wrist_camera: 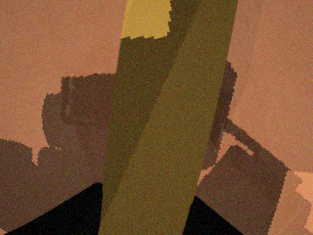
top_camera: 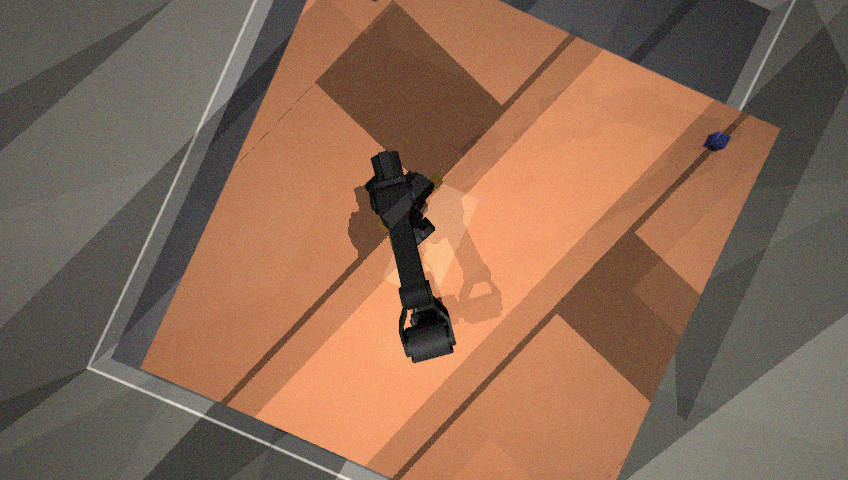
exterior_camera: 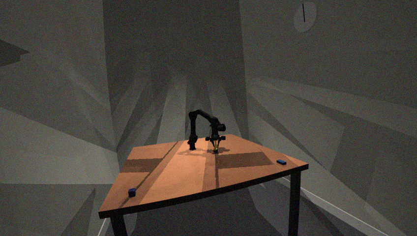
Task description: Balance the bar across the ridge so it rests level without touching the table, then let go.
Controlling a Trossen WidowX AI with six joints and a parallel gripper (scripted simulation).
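Note:
The yellow bar runs lengthwise between the fingers in the wrist view. In the top view only its two ends show beside the arm, the upper right end and a sliver of the other end. My gripper points down and is shut on the bar, low over the table. A small dark shape directly below the bar may be the ridge. The ridge is otherwise hidden by the arm and the bar. Whether the bar touches it, or is level, I cannot tell.
A dark blue block stands near one table corner. A flat blue block lies near the right corner in the exterior view. The wooden table carries broad shadow bands. The arm's base stands beside the gripper's area.

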